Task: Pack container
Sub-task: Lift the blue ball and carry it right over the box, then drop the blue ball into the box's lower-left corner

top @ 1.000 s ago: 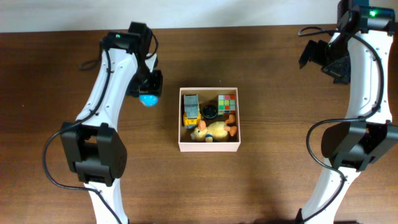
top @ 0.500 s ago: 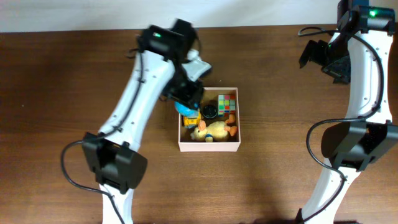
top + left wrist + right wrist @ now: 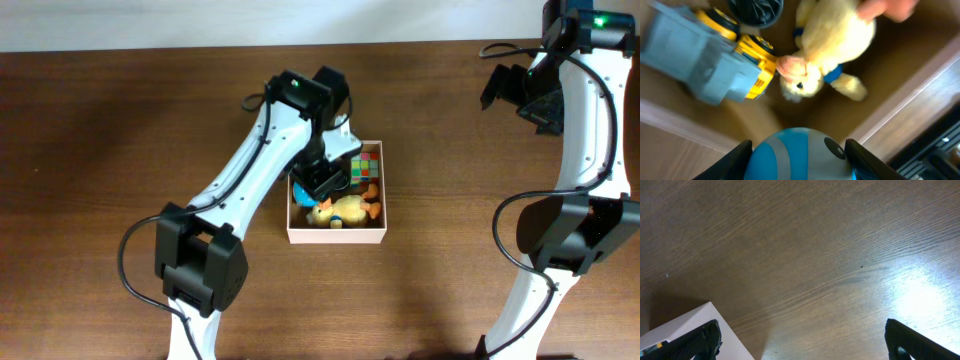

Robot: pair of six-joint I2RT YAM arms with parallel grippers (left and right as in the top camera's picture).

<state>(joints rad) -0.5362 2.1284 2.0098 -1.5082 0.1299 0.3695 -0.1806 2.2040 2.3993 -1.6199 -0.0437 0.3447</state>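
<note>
The container [image 3: 335, 237], a shallow open box, stands on the table [image 3: 100, 150]; all positions are given relative to it. The left gripper [image 3: 322, 182] hangs over the container's left half, its fingers clamped on either side of a blue ball [image 3: 796, 152]. Inside the container, under the ball, lie a grey-and-yellow toy truck [image 3: 710, 60], a yellow plush duck [image 3: 832, 45] and a black round object [image 3: 755, 10], with a colour cube [image 3: 366, 165] in the far right corner. There is bare floor in a small patch between the truck, the duck's head and the container's left wall, and also behind the black round object. The right gripper [image 3: 802, 332] stays well apart from the container, off its far right, with its jaws wide apart and nothing between them. The likely hazards are these. If released from height, the round ball may strike the truck or the duck, bounce or roll, and clear the low wall. If lowered off-centre, the fingers may catch the wall and shift the container, or press on the truck. A ball resting on the other toys would probably sit proud of the rim and be unstable.
</note>
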